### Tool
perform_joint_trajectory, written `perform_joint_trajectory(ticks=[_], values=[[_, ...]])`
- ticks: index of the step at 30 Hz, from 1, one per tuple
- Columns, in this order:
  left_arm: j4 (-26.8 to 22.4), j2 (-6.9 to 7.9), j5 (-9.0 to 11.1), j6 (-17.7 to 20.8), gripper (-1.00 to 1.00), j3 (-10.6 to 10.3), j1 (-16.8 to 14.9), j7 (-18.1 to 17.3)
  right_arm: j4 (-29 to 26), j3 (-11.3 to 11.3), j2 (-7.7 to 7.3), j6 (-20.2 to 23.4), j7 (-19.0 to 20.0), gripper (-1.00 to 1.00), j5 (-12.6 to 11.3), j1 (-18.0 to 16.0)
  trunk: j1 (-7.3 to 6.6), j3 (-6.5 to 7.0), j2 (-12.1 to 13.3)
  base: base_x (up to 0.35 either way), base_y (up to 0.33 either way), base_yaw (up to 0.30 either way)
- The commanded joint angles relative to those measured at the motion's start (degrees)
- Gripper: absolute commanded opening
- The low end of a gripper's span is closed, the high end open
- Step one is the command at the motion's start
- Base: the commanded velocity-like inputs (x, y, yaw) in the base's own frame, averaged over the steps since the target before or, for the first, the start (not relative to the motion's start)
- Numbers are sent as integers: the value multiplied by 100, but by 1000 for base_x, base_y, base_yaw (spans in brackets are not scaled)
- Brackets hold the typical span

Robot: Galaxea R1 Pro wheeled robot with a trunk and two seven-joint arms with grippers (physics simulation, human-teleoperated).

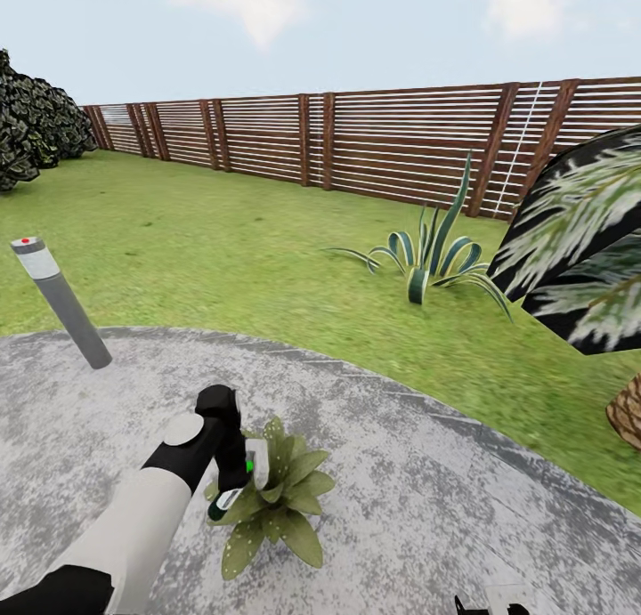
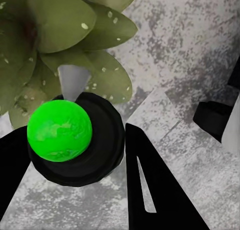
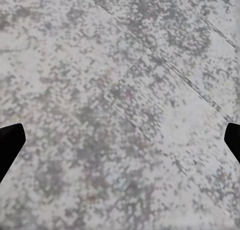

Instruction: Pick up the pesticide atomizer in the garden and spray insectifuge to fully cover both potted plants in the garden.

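The left gripper (image 1: 233, 481) grasps the pesticide atomizer (image 1: 228, 495) right at the nine o'clock edge of one potted plant (image 1: 278, 499), so pickup looks done and spraying probably underway, the second plant remaining; the right gripper (image 3: 120, 140) is released over the paving (image 3: 120, 65).

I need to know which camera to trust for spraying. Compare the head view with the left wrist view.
Head view alone: the wooden fence, striped agave, bollard light, lawn and the left arm reaching down.

Left wrist view alone: a bright green ball on a round black part, seen close between the left hand's dark fingers.

Both: the potted plant's spotted leaves and the grey paving.
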Motion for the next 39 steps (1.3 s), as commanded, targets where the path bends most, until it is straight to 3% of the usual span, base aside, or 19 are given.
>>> perform_joint_trajectory(ticks=[1, 6, 11, 16, 20, 26, 30, 39], values=[[-4, 16, -26, 58, -100, -1, -6, -35, 2, 51, -2, -16, -16, 100, -53, -3, -1, -5, -2, 0, 0, 0], [-38, 180, -21, 61, -100, 106, -19, -14, -1, 51, -2, -16, -16, 100, -53, -3, -1, -5, -2, 0, 0, 0], [-535, 140, -16, 66, -100, 386, -10, 9, 1, 51, -2, -16, -16, 100, -53, -3, -1, -5, -2, 0, 0, 0], [-605, 219, -51, 43, -100, 402, 19, 9, 2, 51, -2, -16, -16, 100, -53, -3, -1, -5, -2, 0, 0, 0], [-558, 409, -64, 26, -100, 393, 34, 11, 3, 51, -2, -16, -16, 100, -53, -3, -1, -5, -2, 0, 0, 0], [-536, 354, -48, 43, -100, 369, 235, 31, 3, 51, 0, -16, -16, 100, -53, -3, -1, -5, -2, 0, 0, 0], [-563, 205, -70, 52, -100, 367, 283, 45, 3, 51, 0, -16, -16, 100, -53, -3, -1, -5, -2, 0, 0, 0], [-610, 200, -61, 63, -100, 431, 286, 41, 1, 51, 4, -16, -16, 100, -53, -3, -1, -5, -2, 0, -18, 99]])
